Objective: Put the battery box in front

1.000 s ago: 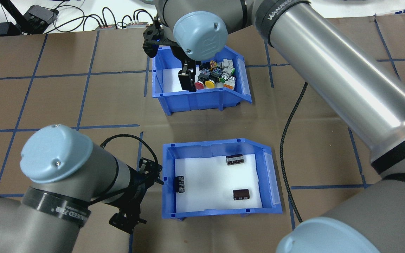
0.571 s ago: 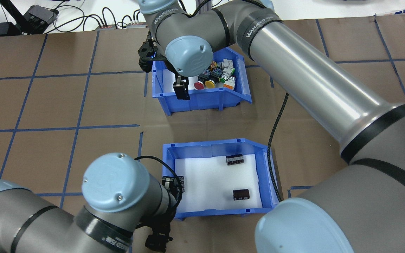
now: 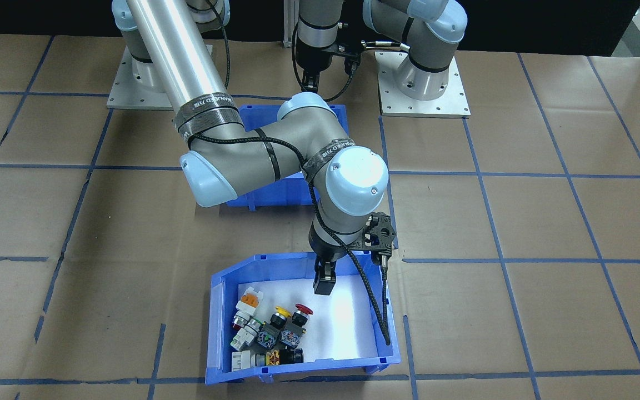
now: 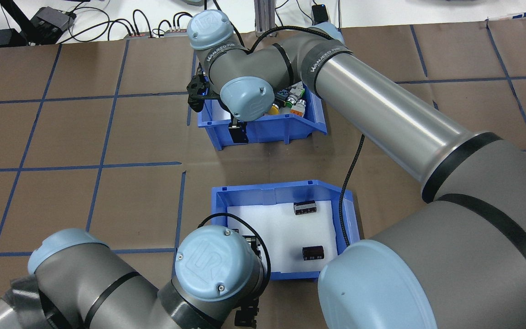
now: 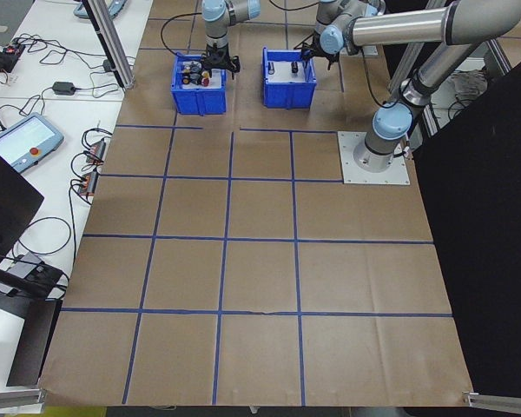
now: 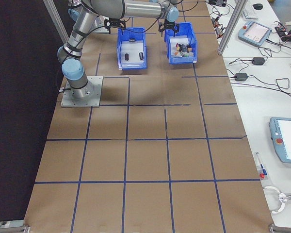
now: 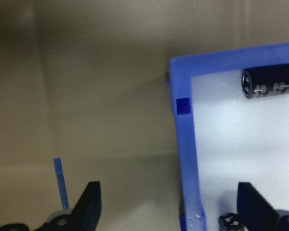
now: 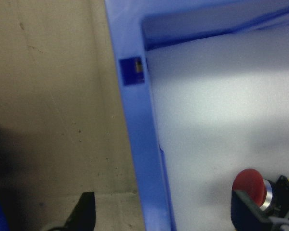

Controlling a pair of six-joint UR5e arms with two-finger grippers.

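Closest to you in the overhead view is the battery box (image 4: 286,196), the blue bin nearer the robot, with white foam inside and dark little cylinders (image 4: 313,252) lying on it. Your left gripper (image 7: 171,204) is spread wide, straddling the box's wall: one finger (image 7: 89,204) sits outside over the brown table (image 4: 107,137), the other is inside over the foam, right next to one cylinder. The jaws aren't squeezing the wall.

Farther out you've got the switch bin (image 3: 225,278), same blue plastic, with a heap of colourful push-buttons (image 3: 273,333) piled toward one side. Your right gripper (image 8: 161,211) is doing the same thing there, open and straddling that bin's wall, with a red button (image 8: 249,184) just beside the inner finger.

The two bins sit apart, one behind the other.
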